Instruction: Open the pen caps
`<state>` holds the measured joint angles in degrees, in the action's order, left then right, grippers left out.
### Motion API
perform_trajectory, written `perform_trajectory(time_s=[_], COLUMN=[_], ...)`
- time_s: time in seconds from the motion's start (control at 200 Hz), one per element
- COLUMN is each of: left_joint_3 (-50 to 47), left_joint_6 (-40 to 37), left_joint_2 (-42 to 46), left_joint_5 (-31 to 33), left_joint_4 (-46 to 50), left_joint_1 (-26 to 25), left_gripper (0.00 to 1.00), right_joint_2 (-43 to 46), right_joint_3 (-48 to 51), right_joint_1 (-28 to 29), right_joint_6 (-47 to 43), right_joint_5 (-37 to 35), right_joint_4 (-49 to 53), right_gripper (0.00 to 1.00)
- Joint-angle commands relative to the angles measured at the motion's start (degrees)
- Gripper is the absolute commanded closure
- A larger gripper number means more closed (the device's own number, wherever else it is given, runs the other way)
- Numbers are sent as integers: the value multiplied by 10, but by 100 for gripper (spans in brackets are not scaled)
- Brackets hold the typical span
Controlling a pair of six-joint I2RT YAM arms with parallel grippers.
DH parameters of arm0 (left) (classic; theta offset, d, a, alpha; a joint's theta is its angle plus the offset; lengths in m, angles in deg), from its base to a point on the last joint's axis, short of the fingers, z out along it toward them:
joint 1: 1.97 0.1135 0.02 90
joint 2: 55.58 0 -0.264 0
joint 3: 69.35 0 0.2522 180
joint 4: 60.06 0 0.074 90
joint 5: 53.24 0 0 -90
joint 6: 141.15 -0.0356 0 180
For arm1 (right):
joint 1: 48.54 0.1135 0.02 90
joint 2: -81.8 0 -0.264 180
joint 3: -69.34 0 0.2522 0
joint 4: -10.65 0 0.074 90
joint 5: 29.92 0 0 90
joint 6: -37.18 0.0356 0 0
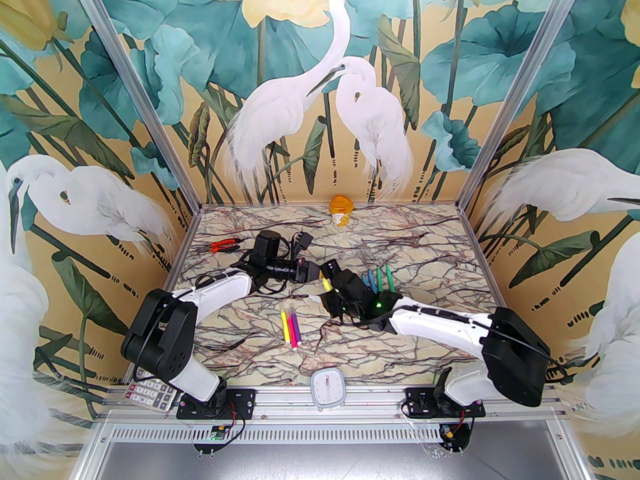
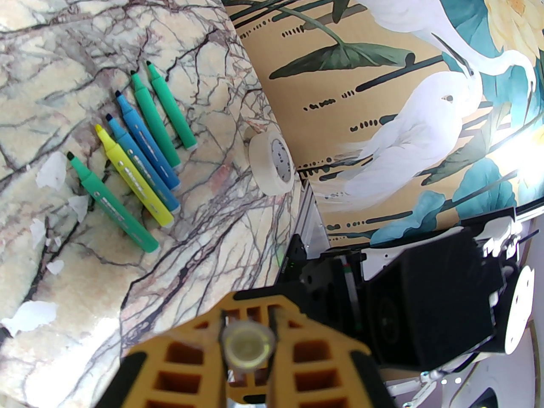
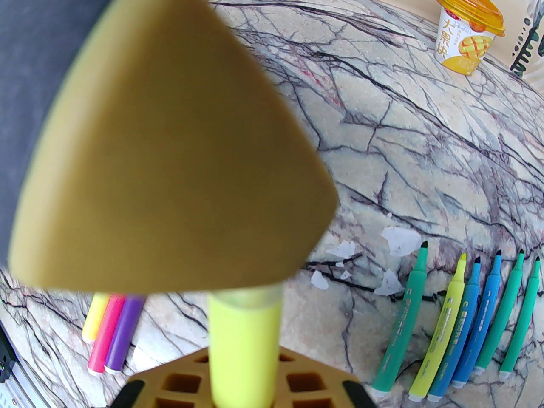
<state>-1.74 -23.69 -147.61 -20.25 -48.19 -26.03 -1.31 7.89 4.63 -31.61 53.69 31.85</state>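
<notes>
A yellow pen [image 1: 326,284] hangs above the table's middle between both grippers. My right gripper [image 1: 330,295] is shut on its yellow body [image 3: 244,347]. My left gripper [image 1: 316,272] is shut on the clear pen cap [image 2: 247,346], which shows end-on between its orange fingers [image 2: 178,355]. In the right wrist view a blurred left finger [image 3: 170,151] covers most of the cap. Several uncapped pens [image 3: 459,321] [image 2: 140,151], green, yellow and blue, lie in a row on the right. Yellow, pink and purple pens [image 1: 291,325] [image 3: 108,334] lie side by side nearer the front.
An orange-lidded cup [image 1: 342,209] stands at the back wall. Orange pliers [image 1: 225,244] lie at the back left. A white clock [image 1: 326,382] and a calculator [image 1: 150,395] sit on the front edge. A tape roll [image 2: 274,164] rests at the right edge. White scraps [image 3: 399,240] lie by the uncapped pens.
</notes>
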Motion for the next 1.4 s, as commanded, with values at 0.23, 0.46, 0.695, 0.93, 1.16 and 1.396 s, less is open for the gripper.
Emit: perform_trajectory(time_s=[0.23,0.46,0.695,0.93,1.16,1.396], left_joint_3=[17,18,52,103,132,157], left_joint_6=[56,65,2,-91,-118,-108], left_joint_2=[-28,-27,-18,-9,-15,-44], left_joint_5=[43,45,127,276,377,478], left_joint_4=[-52,-52,76,266,356,411], left_joint_1=[31,43,47,40,31,16], left_gripper=[100,100,100,100,100,100], right_joint_2=[40,58,62,34,-5,-63], right_joint_3=[55,76,78,57,24,-15], right_joint_1=[1,1,1,-6,-20,-29], right_joint_6=[5,-3,4,21,45,60], right_joint_5=[14,21,2,-34,-74,-112], right_joint_4=[47,48,38,30,37,54], right_gripper=[96,97,96,95,93,92])
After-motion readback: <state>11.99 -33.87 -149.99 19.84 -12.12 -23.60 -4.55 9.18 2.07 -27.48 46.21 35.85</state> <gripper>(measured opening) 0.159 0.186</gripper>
